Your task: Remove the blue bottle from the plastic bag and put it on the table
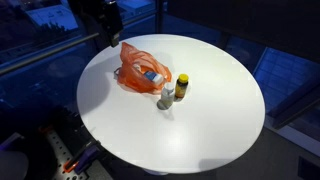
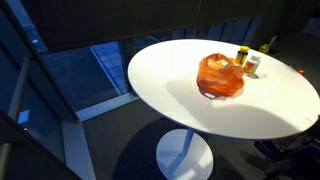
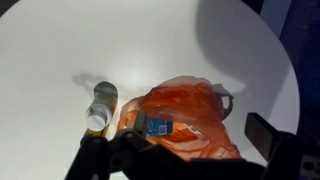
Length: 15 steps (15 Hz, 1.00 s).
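Note:
An orange plastic bag [image 1: 136, 72] lies on the round white table [image 1: 210, 120]; it also shows in the other exterior view [image 2: 220, 76] and in the wrist view [image 3: 190, 112]. The blue bottle [image 1: 152, 75] lies inside the bag, and its blue label shows through the bag's opening in the wrist view [image 3: 157, 126]. My gripper [image 3: 180, 150] hangs above the bag with its fingers wide apart and nothing between them. In an exterior view the gripper [image 1: 110, 28] is a dark shape above the table's far edge, behind the bag.
A yellow-capped bottle [image 1: 182, 86] and a small grey container [image 1: 165, 101] stand right beside the bag; both also show in an exterior view [image 2: 243, 57]. In the wrist view a white-capped bottle [image 3: 98, 112] is left of the bag. Dark floor surrounds the table.

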### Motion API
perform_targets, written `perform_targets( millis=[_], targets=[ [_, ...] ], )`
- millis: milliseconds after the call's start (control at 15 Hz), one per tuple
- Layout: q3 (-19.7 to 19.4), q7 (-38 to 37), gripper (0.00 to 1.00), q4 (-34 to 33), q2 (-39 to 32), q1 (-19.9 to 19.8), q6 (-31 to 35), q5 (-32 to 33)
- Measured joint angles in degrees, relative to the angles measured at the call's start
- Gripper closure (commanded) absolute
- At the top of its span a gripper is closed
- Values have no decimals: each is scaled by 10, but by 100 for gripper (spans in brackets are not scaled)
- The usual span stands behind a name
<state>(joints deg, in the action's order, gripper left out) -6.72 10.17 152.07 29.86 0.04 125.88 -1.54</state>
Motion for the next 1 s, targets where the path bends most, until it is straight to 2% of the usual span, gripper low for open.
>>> perform_targets(
  millis=[600,1000],
  targets=[
    [5,-7,0,-4,-5,0,1,0],
    [33,-58,0,-45,-55,0,19,0]
  ],
)
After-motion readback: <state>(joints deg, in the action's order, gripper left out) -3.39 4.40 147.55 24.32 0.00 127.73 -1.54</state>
